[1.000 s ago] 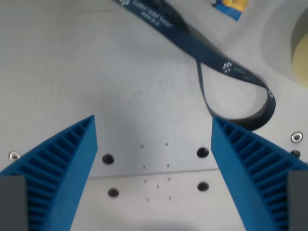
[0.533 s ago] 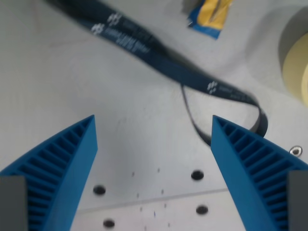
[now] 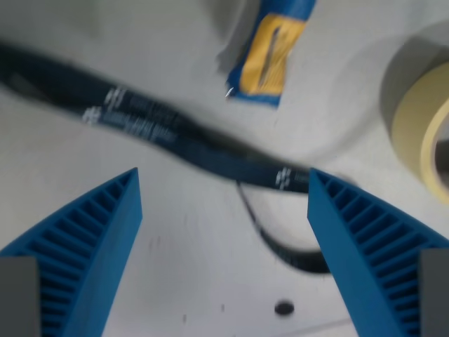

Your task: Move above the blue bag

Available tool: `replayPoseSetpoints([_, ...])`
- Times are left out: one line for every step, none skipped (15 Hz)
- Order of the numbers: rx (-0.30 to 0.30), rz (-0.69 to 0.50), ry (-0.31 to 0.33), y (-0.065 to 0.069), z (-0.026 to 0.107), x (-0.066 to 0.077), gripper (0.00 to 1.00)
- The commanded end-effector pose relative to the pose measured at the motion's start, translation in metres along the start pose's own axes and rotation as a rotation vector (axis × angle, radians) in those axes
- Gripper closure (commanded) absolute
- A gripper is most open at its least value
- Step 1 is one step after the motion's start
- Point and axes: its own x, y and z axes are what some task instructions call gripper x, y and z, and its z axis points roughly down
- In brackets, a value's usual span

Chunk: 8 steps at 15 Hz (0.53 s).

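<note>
Blue bag (image 3: 269, 53), with a yellow panel on its face, lies flat on the pale grey table (image 3: 105, 35) near the top edge of the wrist view, a little right of the middle, and its upper end is cut off by the frame. It sits tilted, its lower end toward the wrist view's left. Part of the picture is blurred, so the print on the bag cannot be read.

Just below the bag a dark navy lanyard (image 3: 182, 137) with white lettering runs across the table from the upper left down toward the right, near the bag's lower edge but apart from it. At its right end the strap curls into a loop that passes behind the right finger.

A roll of cream masking tape (image 3: 417, 130) rests at the wrist view's right edge, partly out of frame, well apart from the bag.

The claw (image 3: 224, 196) is spread wide and holds nothing; its 2 ribbed blue fingers (image 3: 84, 253) rise from the lower corners with part of the lanyard on the table between them. The bag lies beyond the fingertips, not between them. 1 small dark hole (image 3: 283, 307) shows in the table near the bottom.
</note>
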Motion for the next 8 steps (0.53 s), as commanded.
replayPoseSetpoints([-0.002,0.226,-0.029,0.009,0.014,0.021,0.00])
replayPoseSetpoints([0.000,0.240,-0.031,0.012,0.019,0.025,0.00])
replayPoseSetpoints([0.002,0.256,-0.028,0.015,0.024,0.029,0.00])
replayPoseSetpoints([0.005,0.265,-0.027,0.018,0.029,0.034,0.00])
replayPoseSetpoints([0.006,0.278,-0.024,0.020,0.034,0.038,0.00])
replayPoseSetpoints([0.007,0.288,-0.023,0.023,0.039,0.042,0.00])
replayPoseSetpoints([0.008,0.300,-0.023,0.025,0.044,0.046,0.00])
replayPoseSetpoints([0.009,0.306,-0.022,0.028,0.048,0.050,0.00])
